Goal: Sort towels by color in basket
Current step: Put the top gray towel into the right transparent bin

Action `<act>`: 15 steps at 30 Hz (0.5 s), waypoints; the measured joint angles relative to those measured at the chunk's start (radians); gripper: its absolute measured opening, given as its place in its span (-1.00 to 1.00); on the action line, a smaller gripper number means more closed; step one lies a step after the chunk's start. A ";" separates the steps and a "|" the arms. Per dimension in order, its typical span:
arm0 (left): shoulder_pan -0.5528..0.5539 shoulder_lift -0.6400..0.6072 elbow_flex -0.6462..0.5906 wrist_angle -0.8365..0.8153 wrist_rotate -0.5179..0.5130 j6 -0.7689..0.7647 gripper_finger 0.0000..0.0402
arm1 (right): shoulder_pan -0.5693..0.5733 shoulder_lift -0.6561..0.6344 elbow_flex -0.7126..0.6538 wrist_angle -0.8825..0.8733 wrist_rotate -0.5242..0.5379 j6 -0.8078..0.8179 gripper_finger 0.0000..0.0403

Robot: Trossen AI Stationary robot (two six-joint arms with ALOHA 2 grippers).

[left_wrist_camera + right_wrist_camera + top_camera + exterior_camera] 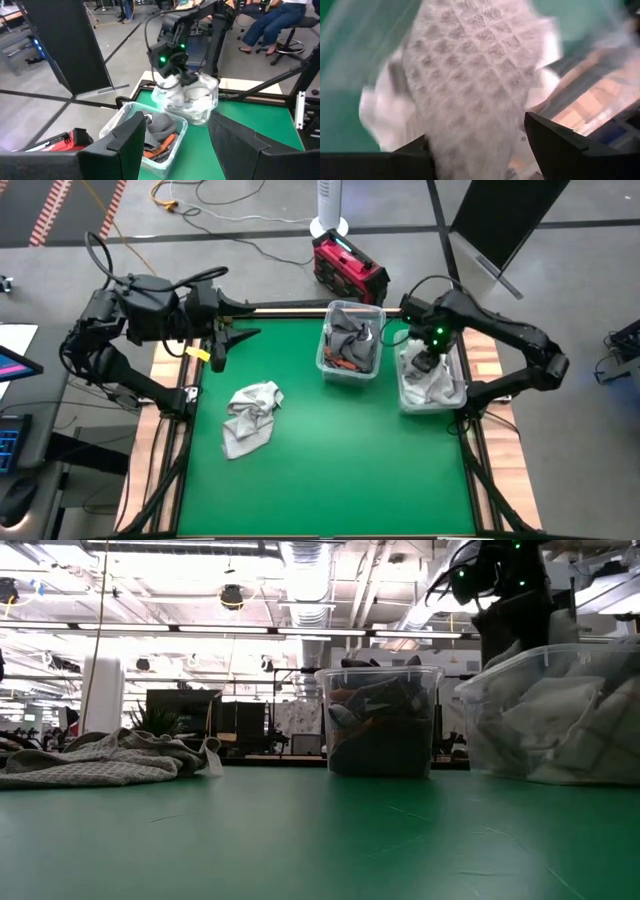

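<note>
**Drop into light bin under way; one towel left on the bench**

Right gripper [428, 363] down over the clear bin of pale towels [432, 385], far-right part of the green bench [340, 470]. From its wrist view: dark fingers [570, 145] spread apart, a waffle-weave light grey towel [470, 85] hanging between and just ahead of them, blurred, apparently falling free. No pinch visible on the cloth. Judged: release step of a placement, towel going onto the white and pale pile directly below the jaws.

Beside that bin, toward the left arm, second clear bin [350, 342] holding dark grey and rust-orange towels. Colour split so far looks consistent: darks in one, lights in the other.

Left gripper [218, 340] parked at the far-left edge of the bench, jaws apart, nothing between them, pointed toward the bins.

Still unsorted: one crumpled light grey towel [250, 416] lying loose on the bench, well apart from both bins, nearer the left jaws than the right.

Next move, as judged: lift right jaws straight up clear of the bin rim, checking no cloth snags on a finger. Then pick the loose towel: descend on a raised fold, close, carry to the pale bin. Risk: cloth draping over the bin wall instead of dropping inside.
</note>
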 joint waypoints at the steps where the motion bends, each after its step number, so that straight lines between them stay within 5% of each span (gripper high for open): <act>1: -0.003 0.000 0.000 0.000 0.000 0.000 0.02 | -0.001 -0.008 0.007 0.007 0.019 0.041 0.26; 6: -0.016 0.000 0.000 0.000 0.001 -0.007 0.02 | -0.005 -0.029 -0.005 0.017 0.016 0.085 0.26; 11: -0.019 0.000 0.000 0.000 0.001 -0.007 0.02 | -0.007 -0.029 -0.103 0.148 -0.211 0.038 0.26; 15: -0.025 0.000 0.000 0.000 0.001 -0.014 0.02 | -0.044 -0.032 -0.166 0.226 -0.249 0.073 0.26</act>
